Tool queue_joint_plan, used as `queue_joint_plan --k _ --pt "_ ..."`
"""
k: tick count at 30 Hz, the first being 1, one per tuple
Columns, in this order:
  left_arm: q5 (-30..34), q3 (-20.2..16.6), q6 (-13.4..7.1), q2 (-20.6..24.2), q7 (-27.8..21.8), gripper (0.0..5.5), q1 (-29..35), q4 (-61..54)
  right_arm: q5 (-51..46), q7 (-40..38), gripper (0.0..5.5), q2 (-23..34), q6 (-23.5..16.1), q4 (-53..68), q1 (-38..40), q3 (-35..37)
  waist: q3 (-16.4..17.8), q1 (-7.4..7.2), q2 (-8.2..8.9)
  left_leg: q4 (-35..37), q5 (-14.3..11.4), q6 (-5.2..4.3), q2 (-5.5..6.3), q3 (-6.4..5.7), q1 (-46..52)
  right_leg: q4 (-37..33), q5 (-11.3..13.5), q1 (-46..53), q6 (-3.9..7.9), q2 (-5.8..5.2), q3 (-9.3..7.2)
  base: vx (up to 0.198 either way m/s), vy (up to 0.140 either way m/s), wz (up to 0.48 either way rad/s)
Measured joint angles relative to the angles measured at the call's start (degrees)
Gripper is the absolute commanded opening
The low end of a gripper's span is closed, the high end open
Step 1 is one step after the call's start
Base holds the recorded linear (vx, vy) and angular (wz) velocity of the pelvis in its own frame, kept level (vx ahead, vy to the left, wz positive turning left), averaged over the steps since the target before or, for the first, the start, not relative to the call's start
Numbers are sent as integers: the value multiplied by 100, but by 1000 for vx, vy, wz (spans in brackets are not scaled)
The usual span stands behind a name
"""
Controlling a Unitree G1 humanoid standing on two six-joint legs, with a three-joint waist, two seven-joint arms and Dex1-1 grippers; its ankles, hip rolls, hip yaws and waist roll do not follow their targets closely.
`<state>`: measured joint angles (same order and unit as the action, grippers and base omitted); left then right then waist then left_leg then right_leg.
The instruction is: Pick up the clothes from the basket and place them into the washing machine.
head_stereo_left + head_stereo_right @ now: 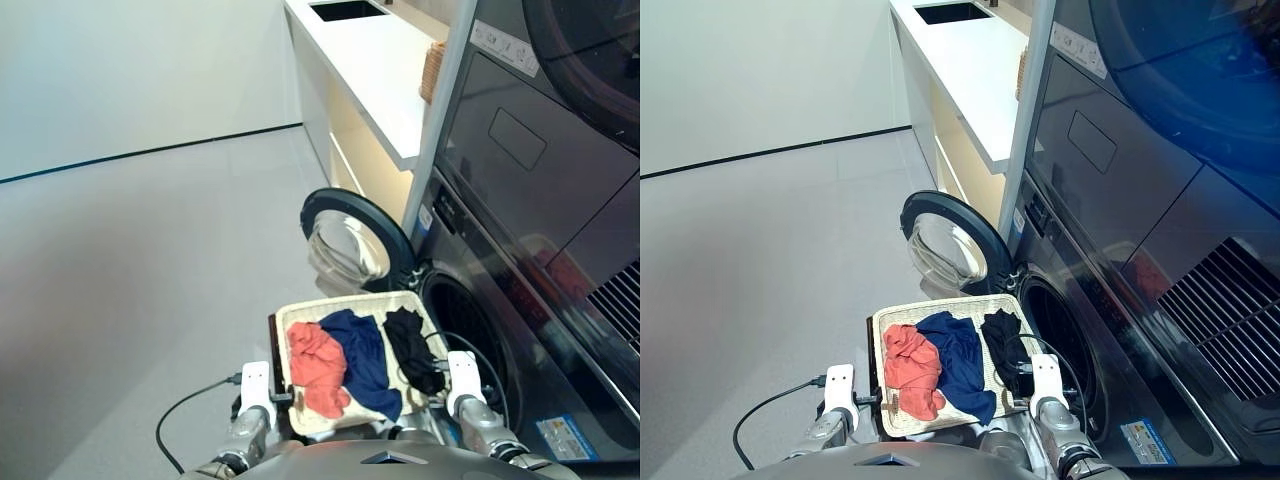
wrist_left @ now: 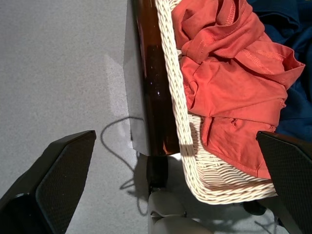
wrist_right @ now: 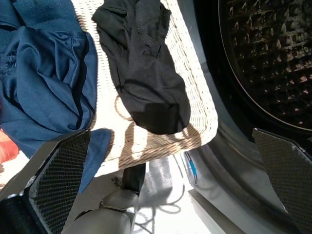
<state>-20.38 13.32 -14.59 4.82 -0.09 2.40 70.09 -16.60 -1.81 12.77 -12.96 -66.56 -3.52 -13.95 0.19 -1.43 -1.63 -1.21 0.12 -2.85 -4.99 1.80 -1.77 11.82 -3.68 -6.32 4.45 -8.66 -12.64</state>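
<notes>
Right now our clothes, the coral garment (image 1: pixel 318 366), the navy one (image 1: pixel 365 360) and the black one (image 1: pixel 412 348), lie in the basket (image 1: pixel 300 318) beside the washing machine (image 1: pixel 470 330), door swung open. Both our left claw (image 2: pixel 175 170) and right claw (image 3: pixel 170 165) gape empty; we should pinch deep into bunched cloth, clear of the wicker rim.
</notes>
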Motion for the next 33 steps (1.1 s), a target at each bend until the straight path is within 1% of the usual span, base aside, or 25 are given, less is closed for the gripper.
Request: queue_joint_plan --k 8,15,17,21,26,28,29,31,33 --pt "3 1 -1 -2 -1 550 8 -7 2 -3 550 14 0 0 -7 -1 151 -5 -150 3 -2 0 -2 -7 -43 15 -5 -36 -8 1 2 0 0 0" --pt "19 1 0 2 -1 550 51 -31 4 -3 550 21 0 3 -20 0 216 -7 -110 0 4 -5 4 -4 -73 3 -4 -73 7 4 -3 0 0 0" --pt "19 2 0 5 0 550 88 -48 4 -3 550 21 0 3 -46 0 237 -7 -95 -7 14 -21 6 -4 -74 1 -6 -72 10 6 -3 0 0 0" --pt "88 14 0 7 48 550 165 -50 5 -3 550 20 0 7 -130 -1 260 -10 -99 -8 2 -3 6 -2 -91 2 -11 -97 14 6 -1 0 0 0" --pt "333 289 2 33 64 550 251 -47 32 -3 550 29 1 8 -272 -29 357 -30 -125 3 -2 -2 4 5 -183 33 -12 -190 8 -4 17 0 0 0" --pt "551 439 5 63 94 550 306 -48 53 -3 550 29 3 8 -337 -61 374 -35 -135 -3 1 -2 4 11 -277 51 -5 -298 4 -5 22 0 0 0" --pt "669 447 7 66 108 550 329 -49 53 -4 550 31 4 8 -377 -110 375 -45 -135 -11 8 -2 4 15 -310 69 -4 -338 3 -6 31 0 0 0" --pt "881 497 9 93 125 550 407 -112 53 -4 550 32 4 13 -506 -193 382 -123 -136 -53 25 -16 14 13 -407 117 -6 -438 -1 -16 31 0 0 0" --pt "1049 699 8 175 161 550 551 -192 56 -5 550 35 4 67 -647 -231 428 -157 -137 -98 34 -29 20 16 -514 143 16 -552 -33 -26 44 0 0 0"
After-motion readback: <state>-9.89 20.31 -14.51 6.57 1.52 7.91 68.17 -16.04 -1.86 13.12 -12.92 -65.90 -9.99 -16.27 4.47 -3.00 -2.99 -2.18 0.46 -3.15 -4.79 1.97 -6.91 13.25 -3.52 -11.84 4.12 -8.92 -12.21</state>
